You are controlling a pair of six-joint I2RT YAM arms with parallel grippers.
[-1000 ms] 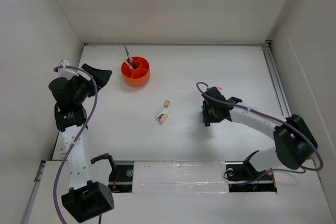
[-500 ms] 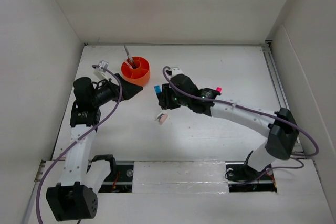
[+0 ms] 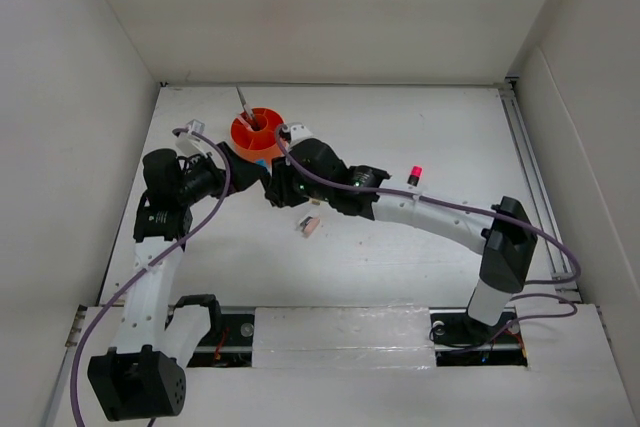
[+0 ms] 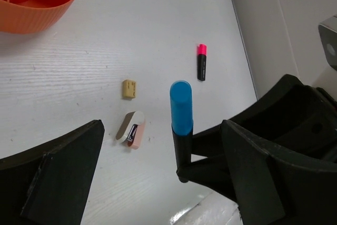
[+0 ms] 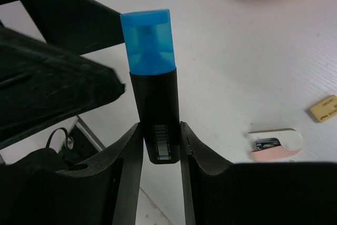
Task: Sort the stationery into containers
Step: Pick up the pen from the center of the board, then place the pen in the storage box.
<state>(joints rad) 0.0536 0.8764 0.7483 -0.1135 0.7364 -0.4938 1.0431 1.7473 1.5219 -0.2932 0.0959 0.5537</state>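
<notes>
While right jaws clamp the blue-capped marker [image 5: 154,111], left jaws wide apart, near orange tub [image 3: 250,132]

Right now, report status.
Right gripper shut on blue-capped marker. Left gripper open, beside it. Orange tub close. Tan eraser, pink-white eraser, pink-capped marker loose on table.

**A:** ok so what actually moved in that last second?

**B:** mostly the right arm [image 3: 440,215]. It was sitting over on the right of the surface [image 3: 400,127], and now it's stretched way left and far. So the right fingers [image 5: 131,162] and the blue-capped marker [image 5: 152,93] they're pinching ended up just beside the orange tub [image 3: 255,129].

**A:** and the left side?

**B:** left fingers [image 4: 274,156] swung right, toward that marker. Also the pink-capped marker [image 3: 413,173] is fully uncovered now, and from the top the arm hides the tan eraser [image 4: 129,88].
</notes>
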